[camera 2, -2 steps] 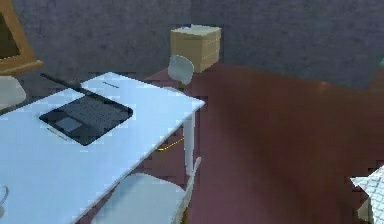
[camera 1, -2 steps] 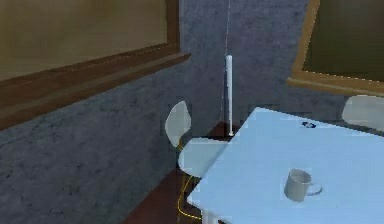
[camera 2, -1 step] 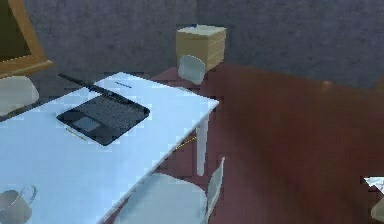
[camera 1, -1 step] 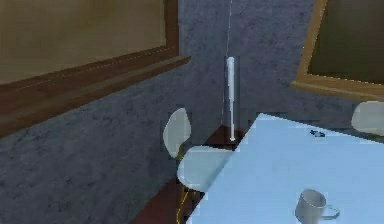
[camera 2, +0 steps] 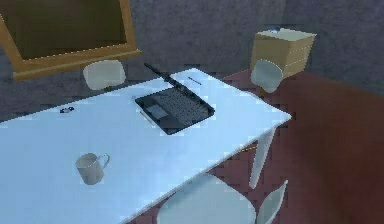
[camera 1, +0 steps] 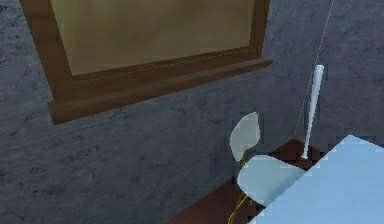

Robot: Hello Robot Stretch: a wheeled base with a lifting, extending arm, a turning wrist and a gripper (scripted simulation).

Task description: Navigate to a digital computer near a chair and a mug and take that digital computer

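Sitting mid-surface on the white table (camera 2: 60,135), the open dark laptop (camera 2: 176,108) has a mug (camera 2: 92,168) near left, a white chair (camera 2: 104,72) beyond, a light wooden chest of drawers far right, grey walls with a wood-framed window (camera 1: 150,40); the gripper's state cannot be told.

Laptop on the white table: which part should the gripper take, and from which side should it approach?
Probably the thin near edge of the laptop base, coming from the arm side view's bottom. The base lies flat on the table, and its lid rises along the far edge, so that side looks blocked. The mug stands apart, toward the view's left.
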